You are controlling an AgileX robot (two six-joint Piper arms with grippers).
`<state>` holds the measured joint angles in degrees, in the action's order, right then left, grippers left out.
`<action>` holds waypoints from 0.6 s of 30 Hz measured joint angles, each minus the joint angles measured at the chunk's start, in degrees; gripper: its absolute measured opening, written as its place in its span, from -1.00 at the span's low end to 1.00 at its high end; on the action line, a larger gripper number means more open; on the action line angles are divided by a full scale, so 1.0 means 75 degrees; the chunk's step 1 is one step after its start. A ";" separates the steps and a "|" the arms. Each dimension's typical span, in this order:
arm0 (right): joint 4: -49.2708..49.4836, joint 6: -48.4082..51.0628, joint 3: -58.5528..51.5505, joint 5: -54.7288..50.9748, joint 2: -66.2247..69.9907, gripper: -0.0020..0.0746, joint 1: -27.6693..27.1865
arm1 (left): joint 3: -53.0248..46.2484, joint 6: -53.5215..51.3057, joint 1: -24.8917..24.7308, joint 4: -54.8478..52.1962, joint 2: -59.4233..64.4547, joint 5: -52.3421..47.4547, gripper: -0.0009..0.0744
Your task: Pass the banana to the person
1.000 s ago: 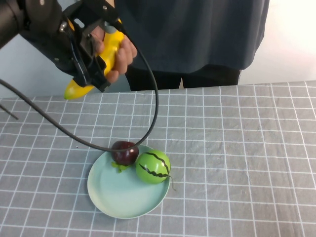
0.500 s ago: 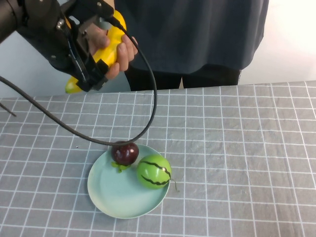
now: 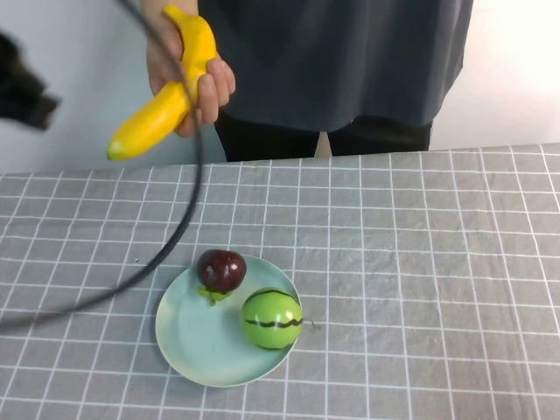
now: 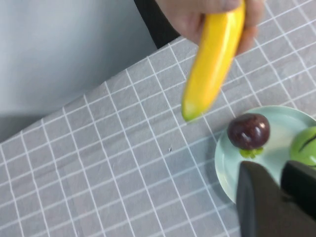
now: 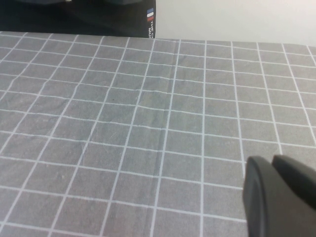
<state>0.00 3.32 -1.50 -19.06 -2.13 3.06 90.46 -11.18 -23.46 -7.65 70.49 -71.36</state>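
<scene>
The person [image 3: 350,61] stands behind the table in a dark grey shirt. Their bare hand [image 3: 188,83] holds the yellow banana [image 3: 162,109] up at the back left, tip pointing down-left. It also shows in the left wrist view [image 4: 212,64], held above the table. My left gripper [image 4: 282,170] has nothing in it, its fingers close together, and it hangs high at the far left, apart from the banana. In the high view it is a dark blur [image 3: 22,92] at the far left edge. My right gripper [image 5: 274,160] is shut and empty over bare cloth.
A pale blue plate [image 3: 188,341] sits front left of centre with a dark red plum [image 3: 220,269] and a green striped watermelon toy [image 3: 272,319]. The left arm's black cable [image 3: 188,219] loops over the table's left side. Grey checked cloth [image 3: 420,262] covers the table.
My left gripper let go of the banana and pulled away fast to the left. The banana now stays in the person's hand alone.
</scene>
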 joint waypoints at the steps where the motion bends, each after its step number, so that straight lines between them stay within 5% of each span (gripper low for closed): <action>1: 0.0000 0.0000 0.0000 0.0000 0.0000 -0.96 0.0000 | -0.0231 0.0064 0.0000 0.0000 -0.0343 0.0001 -0.85; 18: 0.0000 0.0000 0.0000 0.0000 0.0000 -0.96 0.0000 | -0.6975 0.1594 0.0000 0.0000 -0.7062 0.3145 -0.98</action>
<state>0.00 3.32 -1.50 -19.06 -2.13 3.06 38.15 0.77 -23.46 -7.65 17.53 -47.78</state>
